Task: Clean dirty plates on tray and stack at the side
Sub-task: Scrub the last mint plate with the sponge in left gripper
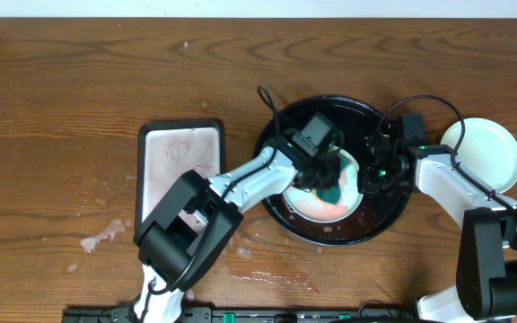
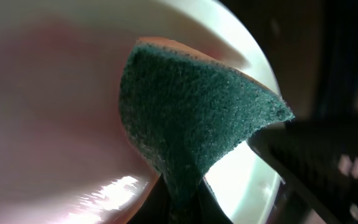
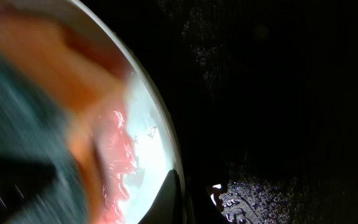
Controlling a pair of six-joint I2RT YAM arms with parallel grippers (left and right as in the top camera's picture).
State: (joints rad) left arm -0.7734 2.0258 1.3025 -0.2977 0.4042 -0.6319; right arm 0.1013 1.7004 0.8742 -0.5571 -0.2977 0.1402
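A pale plate with a red-orange sauce smear lies in the black tray. My left gripper is shut on a green sponge and presses it onto the plate. The left wrist view shows the sponge in my jaws against the plate. My right gripper is shut on the plate's right rim. In the right wrist view the jaws pinch the rim of the smeared plate over the wet tray, with the sponge blurred at left. A clean pale plate sits right of the tray.
A small rectangular silver tray lies left of the black tray. Water drops and smears mark the wooden table in front of it.
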